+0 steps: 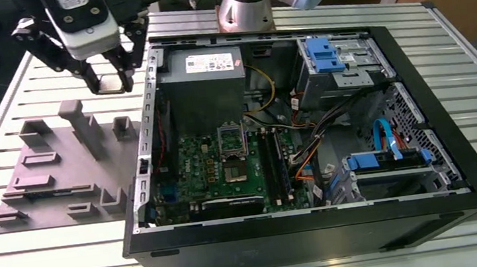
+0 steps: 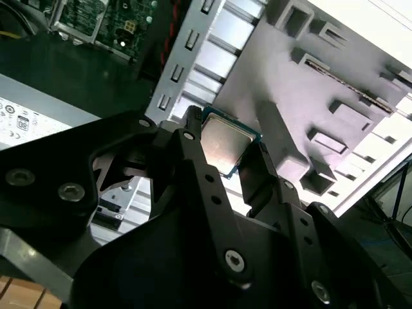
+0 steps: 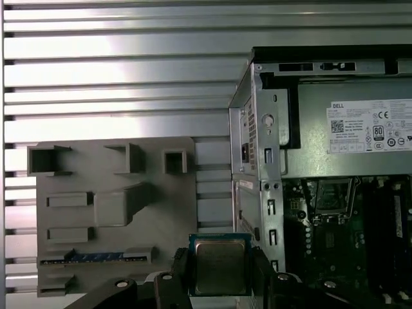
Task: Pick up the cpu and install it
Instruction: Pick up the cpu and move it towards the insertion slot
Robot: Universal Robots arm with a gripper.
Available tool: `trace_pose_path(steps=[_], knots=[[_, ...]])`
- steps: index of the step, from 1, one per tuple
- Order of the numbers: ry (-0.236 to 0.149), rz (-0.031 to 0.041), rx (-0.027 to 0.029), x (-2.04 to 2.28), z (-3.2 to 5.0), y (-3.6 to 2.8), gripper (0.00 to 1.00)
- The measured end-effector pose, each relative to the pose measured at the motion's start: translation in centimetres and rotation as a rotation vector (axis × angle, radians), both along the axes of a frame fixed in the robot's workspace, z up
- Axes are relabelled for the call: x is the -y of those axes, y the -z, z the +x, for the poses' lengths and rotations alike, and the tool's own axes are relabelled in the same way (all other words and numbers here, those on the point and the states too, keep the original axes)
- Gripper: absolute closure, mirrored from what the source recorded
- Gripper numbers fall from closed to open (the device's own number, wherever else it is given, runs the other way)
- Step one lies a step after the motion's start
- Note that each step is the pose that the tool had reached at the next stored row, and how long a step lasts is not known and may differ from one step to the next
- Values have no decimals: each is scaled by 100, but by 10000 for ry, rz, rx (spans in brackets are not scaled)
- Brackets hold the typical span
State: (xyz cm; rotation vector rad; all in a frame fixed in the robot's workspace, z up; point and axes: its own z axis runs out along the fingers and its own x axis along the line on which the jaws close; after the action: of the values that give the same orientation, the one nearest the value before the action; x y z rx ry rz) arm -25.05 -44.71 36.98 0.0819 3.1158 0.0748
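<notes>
cpu (image 1: 111, 82) clamped by two opposite edges between the closed fingers of the claw (image 1: 112, 87), raised in the air.

Exterior view: the claw hangs over the slatted tabletop (image 1: 2, 85), just beside the open computer case's (image 1: 320, 231) wall on the exterior view's left, past the far end of the grey plastic tray (image 1: 56, 166). Open air surrounds the chip. The CPU socket (image 1: 232, 144) lies on the motherboard (image 1: 216, 175), well apart from the chip and below the power supply (image 1: 205, 70). The arm is cut off by the picture's upper edge.

Second wrist view: the cpu (image 2: 225, 145) shows its metal top and green rim between the black fingers of the claw (image 2: 225, 136), which hide part of its edges. The tray (image 2: 335, 84) lies beyond.

First wrist view: the cpu (image 3: 219, 264) sits in the claw (image 3: 219, 270), over the gap between tray (image 3: 109, 212) and case wall (image 3: 257, 161); its lower edge is in view. The socket (image 3: 333, 196) lies inside the case.
</notes>
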Motion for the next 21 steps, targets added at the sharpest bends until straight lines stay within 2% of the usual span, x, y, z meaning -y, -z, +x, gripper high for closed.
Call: trace_pose_path(steps=[4, 8, 15, 21], knots=[[11, 1, 0, 0, 128, 1, 53], [56, 0, 0, 0, 219, 1, 53], [179, 1, 0, 0, 339, 1, 53], [282, 0, 0, 5, 405, 6, 53]])
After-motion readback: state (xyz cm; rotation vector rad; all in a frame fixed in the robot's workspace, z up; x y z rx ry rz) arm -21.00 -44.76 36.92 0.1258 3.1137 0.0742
